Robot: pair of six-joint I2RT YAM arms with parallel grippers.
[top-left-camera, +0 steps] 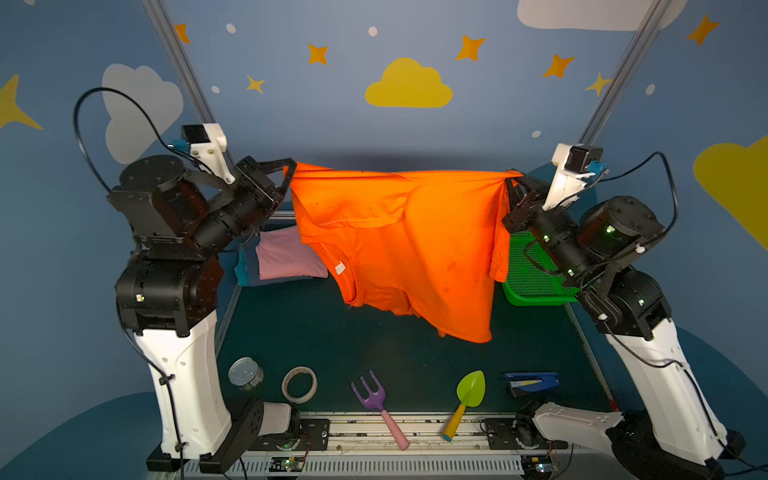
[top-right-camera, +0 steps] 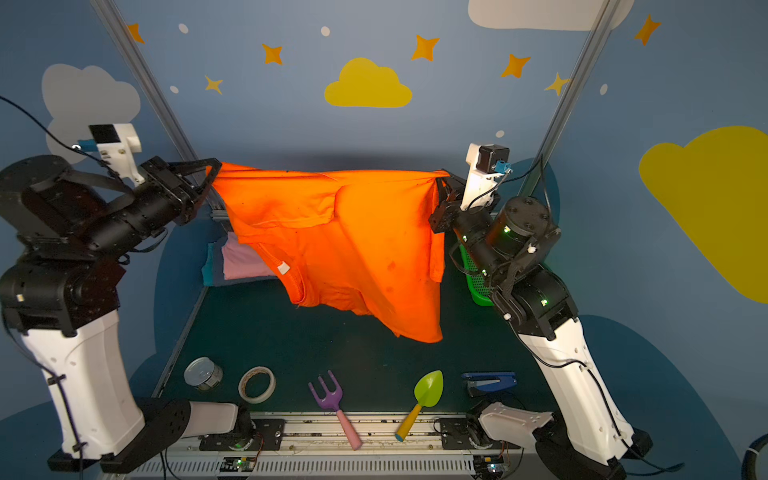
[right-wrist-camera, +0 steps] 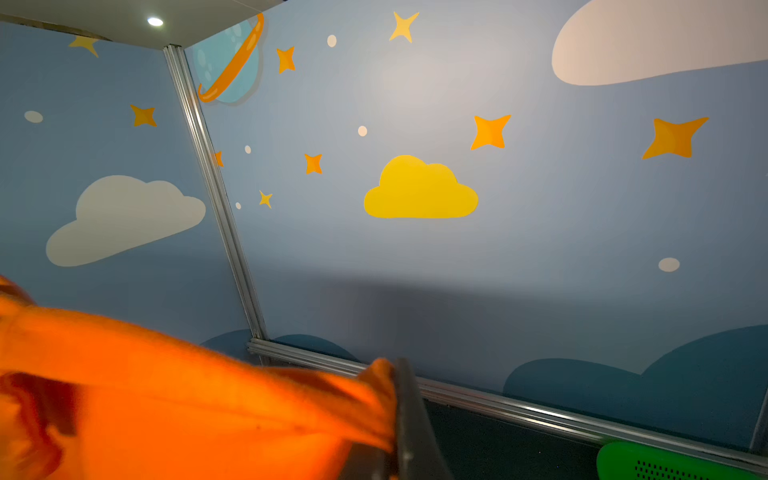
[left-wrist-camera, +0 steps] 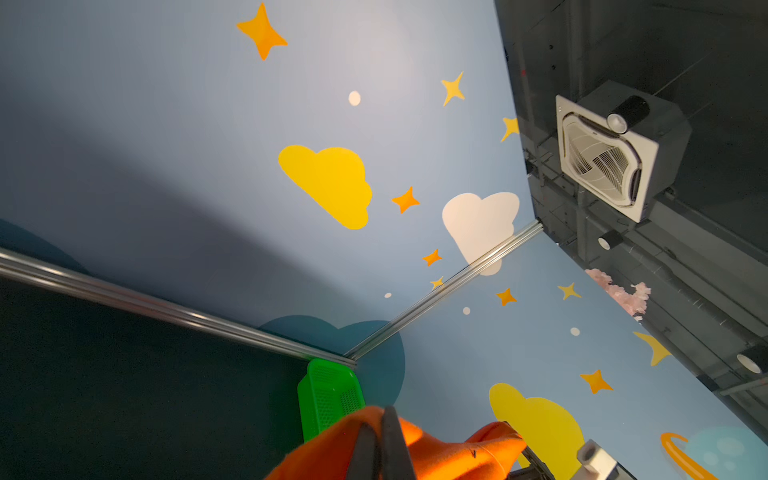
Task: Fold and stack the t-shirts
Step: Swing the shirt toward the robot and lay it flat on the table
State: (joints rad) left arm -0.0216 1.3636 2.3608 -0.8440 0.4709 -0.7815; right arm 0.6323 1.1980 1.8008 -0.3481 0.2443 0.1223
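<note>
The orange shirt (top-left-camera: 399, 241) hangs stretched in the air mid-scene. The left gripper (top-left-camera: 290, 168) and right gripper (top-left-camera: 514, 178) are each clamped on a top corner — seemingly a shoulder and the hem — so it spreads flat for laying down. Folded shirts (top-left-camera: 286, 257) wait far left.

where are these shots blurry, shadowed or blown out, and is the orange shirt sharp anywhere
Right wrist view: the orange t-shirt is close and blurred; a ceiling light blows out. Left wrist view: the fingers are dark and soft. Both top views: shirt sharp, soft shadow on the back wall.
</note>
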